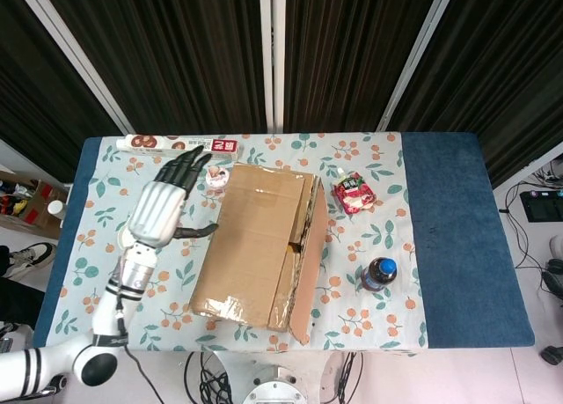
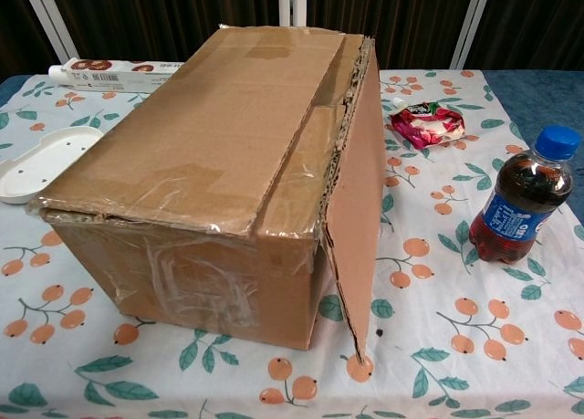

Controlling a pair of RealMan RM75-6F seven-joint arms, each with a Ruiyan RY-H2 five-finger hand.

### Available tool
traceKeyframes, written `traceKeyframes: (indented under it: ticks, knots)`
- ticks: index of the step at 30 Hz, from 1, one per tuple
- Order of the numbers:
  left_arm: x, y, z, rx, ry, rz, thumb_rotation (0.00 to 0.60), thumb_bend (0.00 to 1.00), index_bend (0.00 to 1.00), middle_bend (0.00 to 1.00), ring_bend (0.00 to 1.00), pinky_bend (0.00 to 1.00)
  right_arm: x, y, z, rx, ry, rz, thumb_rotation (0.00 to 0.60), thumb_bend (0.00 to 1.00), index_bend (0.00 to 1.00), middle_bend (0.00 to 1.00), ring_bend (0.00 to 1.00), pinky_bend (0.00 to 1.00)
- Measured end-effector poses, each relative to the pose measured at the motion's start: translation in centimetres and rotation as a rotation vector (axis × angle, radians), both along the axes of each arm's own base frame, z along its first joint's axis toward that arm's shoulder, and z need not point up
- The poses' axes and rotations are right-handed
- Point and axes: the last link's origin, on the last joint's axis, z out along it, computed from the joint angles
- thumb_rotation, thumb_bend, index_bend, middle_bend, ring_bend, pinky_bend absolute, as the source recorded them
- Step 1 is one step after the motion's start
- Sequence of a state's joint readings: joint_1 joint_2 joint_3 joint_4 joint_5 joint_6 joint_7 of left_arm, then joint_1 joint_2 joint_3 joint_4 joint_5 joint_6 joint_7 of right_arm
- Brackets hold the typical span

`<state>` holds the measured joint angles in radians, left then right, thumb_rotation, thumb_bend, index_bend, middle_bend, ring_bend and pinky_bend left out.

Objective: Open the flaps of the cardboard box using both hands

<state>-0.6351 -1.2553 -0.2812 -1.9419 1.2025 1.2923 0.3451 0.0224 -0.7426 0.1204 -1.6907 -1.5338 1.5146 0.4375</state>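
1. Cardboard box (image 1: pixel 259 246) sits near the middle of the bench (image 1: pixel 457 237), on the flower-and-fruit printed cloth (image 2: pixel 438 346), its long side running from the front edge toward the curtains.
2. Its right flap (image 2: pixel 358 200) hangs down over the box's right side, with the lower corner reaching almost to the cloth in the chest view.
3. Its left flap (image 2: pixel 201 127) lies flat across the top, with clear tape wrinkled along the front edge.
4. Beside that flap a narrower cardboard strip shows on top, running toward the back of the box.
5. The left hand (image 1: pixel 163 206) hovers to the left of the box, apart from it, above the cloth.
6. Its fingers (image 1: pixel 189 168) are stretched out and apart, pointing toward the back of the bench, with the thumb sticking out toward the box; it holds nothing.
7. The right hand shows in neither view.
8. A small round pink-and-white thing (image 1: pixel 216 179) lies just left of the box's back left corner; what it is I cannot tell.
9. A red snack packet (image 1: pixel 354 194) lies to the right of the box, near its back end.
10. A bottle of dark drink (image 2: pixel 525 195) with a blue cap stands upright on the right, well apart from the box's front corner.
11. A white oval tray (image 2: pixel 41 163) rests on the cloth on the left.
12. A long boxed roll (image 1: pixel 180 144) with red print lies along the back edge of the bench.
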Motion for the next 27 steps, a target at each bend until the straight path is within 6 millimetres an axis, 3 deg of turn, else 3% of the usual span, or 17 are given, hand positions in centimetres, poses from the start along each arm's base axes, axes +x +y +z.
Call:
traceKeyframes:
  ticks: [4,10,14,19,23,27]
  knots:
    - [-5.1,-1.0,1.9,0.003,0.016,0.061,0.592,0.05,0.0,0.01,0.07,0.17,3.6,-2.5,-0.7,0.047,0.03,0.146,0.6,0.31,0.0,0.0,0.0,0.0]
    - [-13.6,-3.6,4.5,0.027,0.034,0.137,0.599,0.04,0.0,0.03,0.07,0.17,9.1,-7.1,-2.1,0.146,0.068,0.297,0.6,0.35,0.0,0.0,0.0,0.0]
    - [-18.7,-6.6,6.2,0.056,0.065,0.181,0.599,0.04,0.0,0.04,0.07,0.17,12.7,-10.2,-4.0,0.255,0.087,0.356,0.6,0.44,0.0,0.0,0.0,0.0]
    - [-21.8,-9.7,7.7,0.085,0.043,0.229,0.6,0.04,0.0,0.04,0.07,0.17,17.5,-13.7,-7.4,0.429,0.138,0.4,0.6,0.51,0.0,0.0,0.0,0.0]
    - [-23.3,-10.8,8.2,0.102,0.025,0.262,0.6,0.04,0.0,0.04,0.07,0.17,20.7,-15.5,-9.9,0.513,0.228,0.434,0.6,0.34,0.0,0.0,0.0,0.0]
    - [-24.1,-11.3,8.2,0.111,0.009,0.277,0.599,0.04,0.0,0.04,0.07,0.17,23.2,-16.8,-11.8,0.507,0.295,0.479,0.6,0.23,0.0,0.0,0.0,0.0]
